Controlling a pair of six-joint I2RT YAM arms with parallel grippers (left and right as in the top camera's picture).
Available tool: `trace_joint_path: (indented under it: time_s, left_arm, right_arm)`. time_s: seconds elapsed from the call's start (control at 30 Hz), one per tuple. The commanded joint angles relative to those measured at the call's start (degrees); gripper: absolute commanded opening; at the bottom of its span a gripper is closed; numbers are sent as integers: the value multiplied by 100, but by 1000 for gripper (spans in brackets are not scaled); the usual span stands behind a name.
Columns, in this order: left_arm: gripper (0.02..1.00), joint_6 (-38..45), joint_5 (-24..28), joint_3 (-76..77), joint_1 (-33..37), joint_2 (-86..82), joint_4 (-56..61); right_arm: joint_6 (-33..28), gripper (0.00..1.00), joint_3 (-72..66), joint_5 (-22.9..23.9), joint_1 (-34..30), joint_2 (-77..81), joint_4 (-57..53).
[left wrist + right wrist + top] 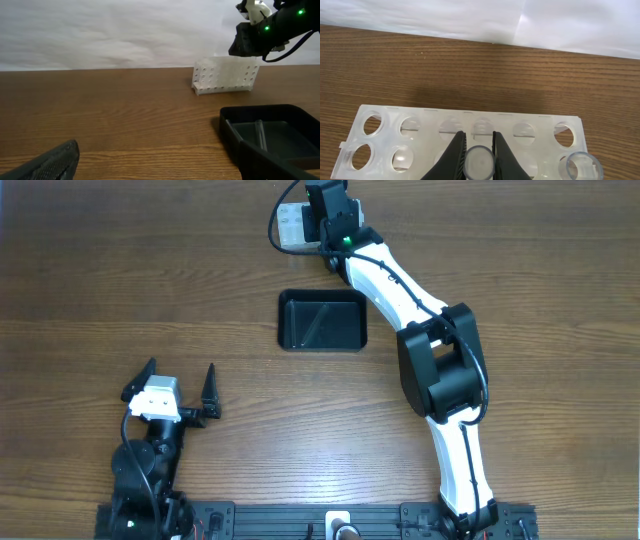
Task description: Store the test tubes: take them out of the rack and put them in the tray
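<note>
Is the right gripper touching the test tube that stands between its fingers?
Touching. The right wrist view shows the right gripper closed on the test tube: both fingers lie against its rim with no gap.

1. Arms: two, the left arm and the right arm.
2. Grippers: two, the left gripper and the right gripper.
3. Rack: one. Its far row has six holes. The near row is partly covered, so its count cannot be read.
4. Tray: one.
5. Test tubes: three. One tube lies in the tray, one tube sits between the right gripper's fingers, and one tube stands in the rack.
6. Table: one.
</note>
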Motion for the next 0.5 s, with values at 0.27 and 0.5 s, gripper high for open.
trace_joint_path:
  time_s: [0.27, 0.5]
  left_arm:
    - [1000, 66, 76, -39, 31, -46, 13]
    - [998, 66, 76, -39, 31, -46, 13]
  right_arm:
    - [-254, 93, 251, 142, 52, -1403, 17]
    - [-247, 88, 251, -190, 46, -2566, -734]
